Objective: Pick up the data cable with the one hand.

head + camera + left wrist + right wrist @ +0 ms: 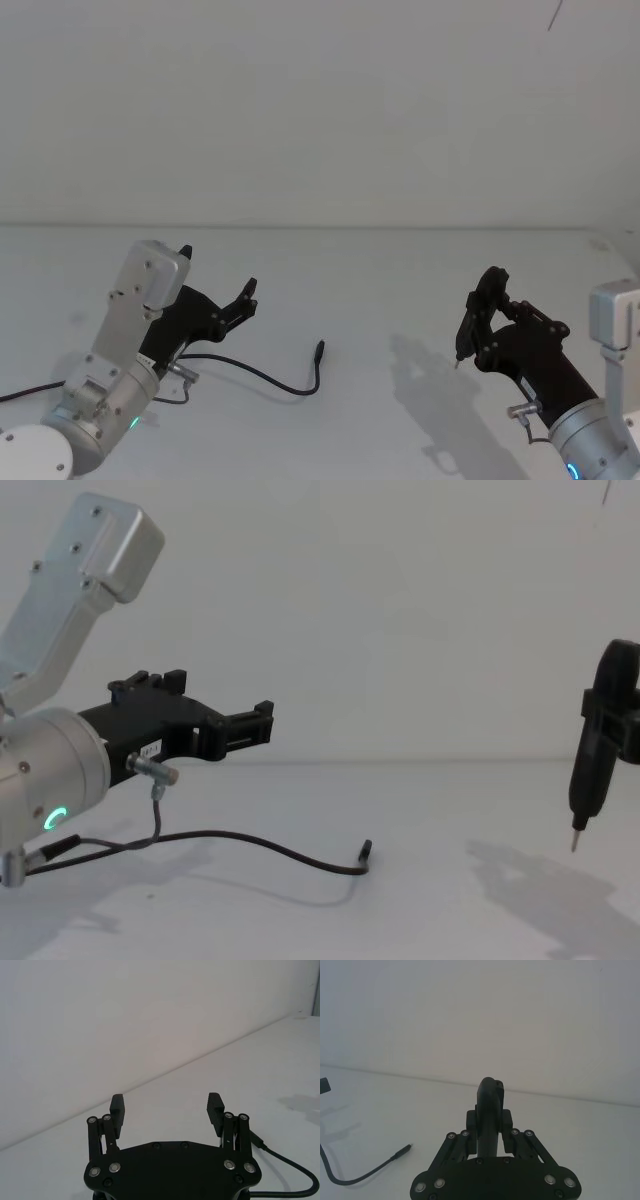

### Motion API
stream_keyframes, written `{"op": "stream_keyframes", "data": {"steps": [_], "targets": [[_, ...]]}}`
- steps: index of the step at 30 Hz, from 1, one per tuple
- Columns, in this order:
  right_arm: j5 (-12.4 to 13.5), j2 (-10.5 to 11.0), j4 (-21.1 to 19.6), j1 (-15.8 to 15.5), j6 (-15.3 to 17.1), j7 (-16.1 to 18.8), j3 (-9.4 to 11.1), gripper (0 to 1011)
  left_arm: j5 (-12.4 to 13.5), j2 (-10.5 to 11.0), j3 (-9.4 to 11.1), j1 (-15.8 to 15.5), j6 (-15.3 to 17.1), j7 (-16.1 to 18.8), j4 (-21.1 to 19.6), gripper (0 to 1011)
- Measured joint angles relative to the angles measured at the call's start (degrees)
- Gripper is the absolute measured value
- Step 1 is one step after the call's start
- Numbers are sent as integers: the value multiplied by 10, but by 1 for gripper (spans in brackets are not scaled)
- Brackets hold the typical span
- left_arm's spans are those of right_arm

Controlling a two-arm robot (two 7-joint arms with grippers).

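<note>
The data cable (285, 385) lies on the white table (400, 270), curving from under my left arm to its small black plug (320, 349). It also appears as the cable (280, 850), the cable (370, 1174) and the cable (285, 1160). My left gripper (218, 270) hovers open and empty above the cable's near stretch, pointing forward, well clear of the table (420, 900). The left gripper (166, 1101) has a wide gap between its pads. To the right, my right gripper (490, 300) is shut on a black pen-like tool (465, 335) with its tip down.
A thin grey wire (152, 790) with silver connectors hangs from my left wrist. The pen-like tool (590, 770) hangs tip down above the table on the right. A plain white wall (320, 110) stands behind the table.
</note>
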Motion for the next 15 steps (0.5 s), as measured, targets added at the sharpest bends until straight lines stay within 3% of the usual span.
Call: {"op": "stream_keyframes", "data": {"steps": [15], "targets": [[0, 0, 0, 0, 0, 0, 0, 279, 0, 0, 0, 0, 0, 0, 0, 1001]]}}
